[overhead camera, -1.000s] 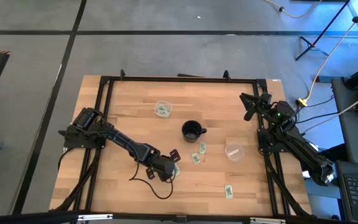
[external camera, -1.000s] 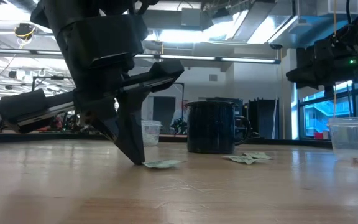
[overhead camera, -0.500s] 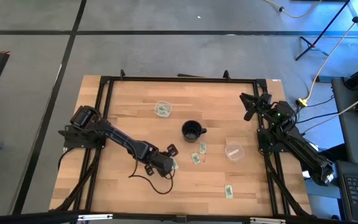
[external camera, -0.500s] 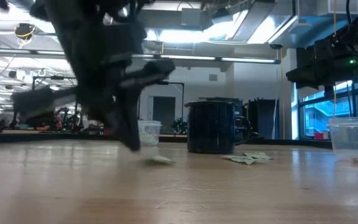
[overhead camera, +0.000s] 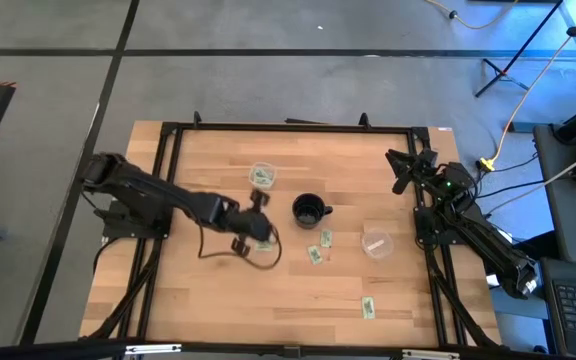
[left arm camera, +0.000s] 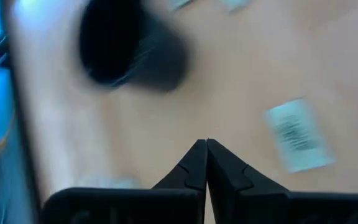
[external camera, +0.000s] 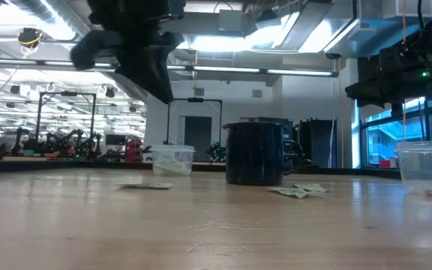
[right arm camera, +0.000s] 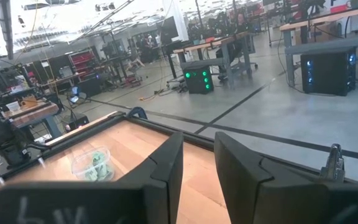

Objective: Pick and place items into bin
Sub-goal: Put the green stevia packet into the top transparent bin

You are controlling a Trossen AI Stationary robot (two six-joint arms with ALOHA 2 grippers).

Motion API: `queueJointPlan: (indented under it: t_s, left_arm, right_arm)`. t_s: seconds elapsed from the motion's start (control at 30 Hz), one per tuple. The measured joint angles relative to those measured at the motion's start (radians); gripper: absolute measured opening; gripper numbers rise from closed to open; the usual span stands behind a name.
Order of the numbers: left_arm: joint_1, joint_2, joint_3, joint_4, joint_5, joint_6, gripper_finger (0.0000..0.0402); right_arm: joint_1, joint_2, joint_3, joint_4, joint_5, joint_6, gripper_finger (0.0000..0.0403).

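My left gripper (overhead camera: 260, 236) hangs shut above the table, left of the black mug (overhead camera: 310, 210); in the low view its fingers (external camera: 162, 88) are well off the wood. Nothing is between its fingertips (left arm camera: 206, 143). One pale green packet (left arm camera: 297, 134) lies flat on the table beneath it (external camera: 148, 185). More packets (overhead camera: 319, 247) lie near the mug and one (overhead camera: 368, 308) lies near the front edge. The clear bin (overhead camera: 261, 177) at the far middle holds several packets. My right gripper (right arm camera: 197, 168) waits open at the far right (overhead camera: 400, 172).
A second clear cup (overhead camera: 376, 243) stands right of the mug. A black frame (overhead camera: 288, 127) runs round the table's edges. The left arm's cable (overhead camera: 230, 252) loops over the wood below the gripper. Bare wood lies at the near left.
My left gripper has risen from the table top and gone toward the far left, rolling as it went. The packet under its fingertips has shifted toward the far left with it and now lies flat on the table, clear of the fingers.
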State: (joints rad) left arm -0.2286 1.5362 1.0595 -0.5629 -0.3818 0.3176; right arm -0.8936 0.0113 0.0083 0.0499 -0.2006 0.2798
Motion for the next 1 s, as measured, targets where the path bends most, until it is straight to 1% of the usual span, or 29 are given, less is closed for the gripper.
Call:
queueJointPlan:
  t_s: [0.07,0.2,0.3,0.4,0.5,0.63,0.7,0.83,0.93,1.0]
  left_arm:
    - [0.042,-0.033,0.000,-0.038,-0.001,-0.040,0.0002]
    - [0.117,-0.054,0.000,-0.057,0.144,-0.111,0.0002]
    - [0.136,-0.038,0.001,-0.024,0.259,-0.132,0.0009]
    - [0.128,-0.014,0.002,-0.004,0.330,-0.108,0.0030]
    - [0.102,0.014,0.002,0.018,0.355,-0.115,0.0062]
    - [0.040,0.056,0.002,0.026,0.341,-0.123,0.0105]
    - [0.006,0.080,0.002,0.019,0.314,-0.132,0.0123]
    - [-0.058,0.126,0.002,0.020,0.195,-0.187,0.0151]
    - [-0.098,0.162,0.002,0.017,0.082,-0.214,0.0160]
    - [-0.115,0.185,0.002,0.021,0.061,-0.226,0.0161]
  right_arm:
    - [0.000,0.000,0.000,0.001,0.000,0.000,0.0095]
    - [0.000,0.000,0.000,0.000,0.000,0.000,0.0095]
    - [0.000,0.000,0.000,0.001,0.000,0.000,0.0095]
    - [0.000,0.000,0.000,0.001,0.000,0.000,0.0095]
    - [0.000,0.000,0.000,0.001,0.000,0.000,0.0095]
    - [0.000,0.000,0.000,0.000,0.000,0.000,0.0095]
    - [0.000,0.000,0.000,0.001,0.000,0.000,0.0095]
    - [0.000,0.000,0.000,0.001,0.000,0.000,0.0095]
    - [0.000,0.000,0.000,0.001,0.000,0.000,0.0095]
    - [0.000,0.000,0.000,0.000,0.000,0.000,0.0095]
